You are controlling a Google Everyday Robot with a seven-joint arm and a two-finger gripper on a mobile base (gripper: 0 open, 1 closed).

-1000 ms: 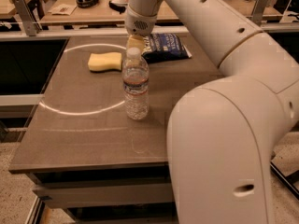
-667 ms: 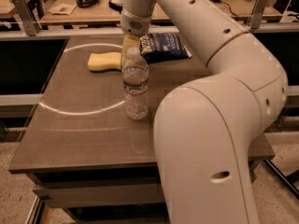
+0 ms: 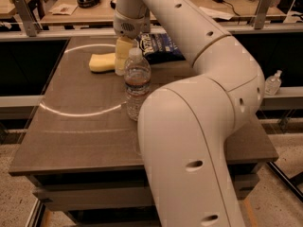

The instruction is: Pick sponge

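The pale yellow sponge [image 3: 101, 62] lies flat on the far left part of the brown table [image 3: 71, 141]. My gripper [image 3: 122, 68] hangs from the white arm, is held a little above the table and sits right at the sponge's right end, which it partly hides. I cannot tell whether it touches the sponge. A clear water bottle [image 3: 137, 85] stands upright just in front of the gripper, nearer to me.
A dark blue snack bag [image 3: 161, 45] lies on the table to the right of the gripper, behind the arm. The big white arm fills the right half of the view. A desk with clutter and metal posts stands behind the table. A small bottle [image 3: 273, 83] sits at far right.
The arm has swung left and the gripper has come down lower, from just right of the sponge to right against its right end. Sponge and bottle have not moved.
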